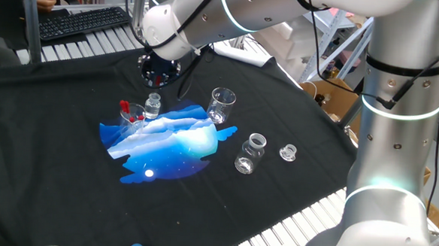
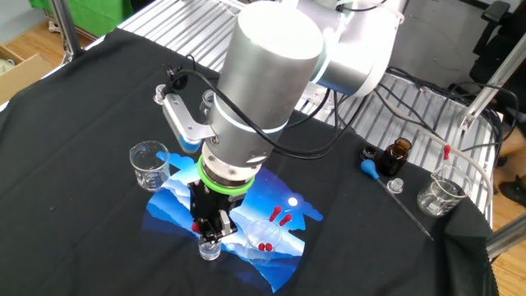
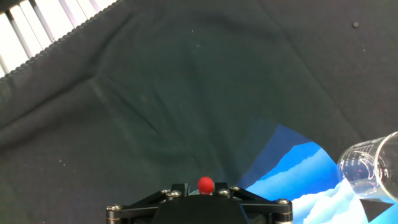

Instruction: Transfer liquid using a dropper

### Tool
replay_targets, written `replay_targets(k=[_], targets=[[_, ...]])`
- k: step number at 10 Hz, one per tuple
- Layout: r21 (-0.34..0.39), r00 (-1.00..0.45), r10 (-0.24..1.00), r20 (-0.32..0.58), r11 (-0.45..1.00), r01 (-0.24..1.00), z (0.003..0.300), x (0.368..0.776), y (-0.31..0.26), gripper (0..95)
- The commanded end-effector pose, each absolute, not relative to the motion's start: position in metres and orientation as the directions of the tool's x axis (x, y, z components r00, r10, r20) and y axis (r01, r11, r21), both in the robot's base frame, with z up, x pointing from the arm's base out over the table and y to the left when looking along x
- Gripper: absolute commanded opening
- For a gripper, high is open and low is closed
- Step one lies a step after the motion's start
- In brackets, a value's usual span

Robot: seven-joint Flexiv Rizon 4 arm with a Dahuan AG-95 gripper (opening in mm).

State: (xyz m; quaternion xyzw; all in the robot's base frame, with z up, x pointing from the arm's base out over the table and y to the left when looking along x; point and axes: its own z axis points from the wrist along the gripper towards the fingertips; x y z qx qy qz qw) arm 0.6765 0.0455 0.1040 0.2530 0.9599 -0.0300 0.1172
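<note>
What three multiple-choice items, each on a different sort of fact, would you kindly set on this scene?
1. Where does the brown bottle stand? A on the blue mat; B on the black cloth, off the mat; C inside a beaker.
2. What colour is the bulb of the dropper? A red; B green; C yellow.
3. How are the fingers? A wide open, empty; B closed on the dropper; C closed on a beaker.
Answers: B, bare cloth lies under it; A, the hand view shows red; B, the bulb sits between them.
</note>
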Motion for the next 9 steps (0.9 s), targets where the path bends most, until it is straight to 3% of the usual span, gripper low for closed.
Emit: replay_targets(k=[1, 9], targets=[[0.002, -0.844, 0.479, -0.240, 0.870, 0.493, 0.1038, 0.6769, 0.0456, 0.0], [-0.001, -0.853, 0.472, -0.222, 0.875, 0.484, 0.1102, 0.6772, 0.0462, 0.0]])
